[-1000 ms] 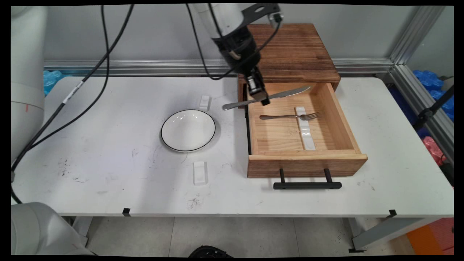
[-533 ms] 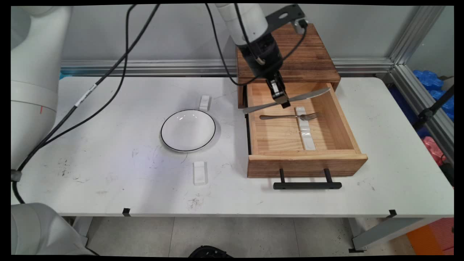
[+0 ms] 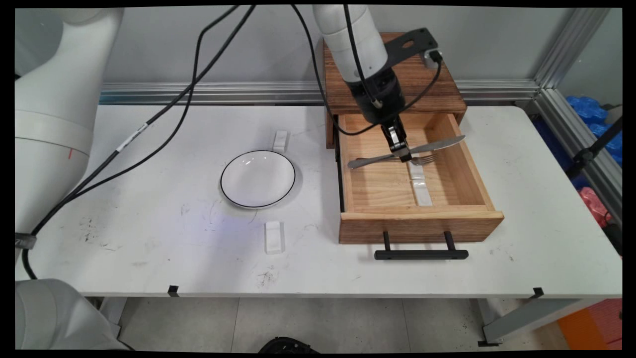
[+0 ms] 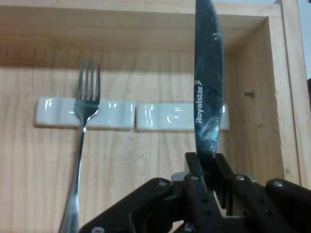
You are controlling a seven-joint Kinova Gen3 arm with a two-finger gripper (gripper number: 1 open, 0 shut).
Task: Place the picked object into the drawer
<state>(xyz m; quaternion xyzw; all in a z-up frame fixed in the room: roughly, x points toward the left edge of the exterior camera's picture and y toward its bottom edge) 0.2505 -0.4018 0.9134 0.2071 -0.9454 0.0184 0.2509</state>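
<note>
My gripper [image 3: 401, 151] [image 4: 210, 167] is shut on a steel table knife [image 3: 427, 146] [image 4: 208, 87], gripping it near its middle and holding it level above the open wooden drawer [image 3: 474, 169]. Inside the drawer a fork [image 3: 428, 159] [image 4: 82, 141] lies with its neck across a white cutlery rest [image 4: 114, 113]. A second white rest [image 3: 423, 191] [image 4: 167, 116] lies end to end with the first, and in the hand view the knife blade crosses over its end.
The drawer sticks out of a dark wooden cabinet [image 3: 412, 79] at the table's back and has a black handle [image 3: 421, 254] at the front. A white bowl with a black rim [image 3: 258, 178] sits mid-table. Two more white rests [image 3: 280, 140] [image 3: 274, 236] lie beyond and in front of it.
The gripper has carried the knife to the right and downward, from over the drawer's left edge to above the drawer's inside, close over the fork. The grip on the knife is unchanged.
</note>
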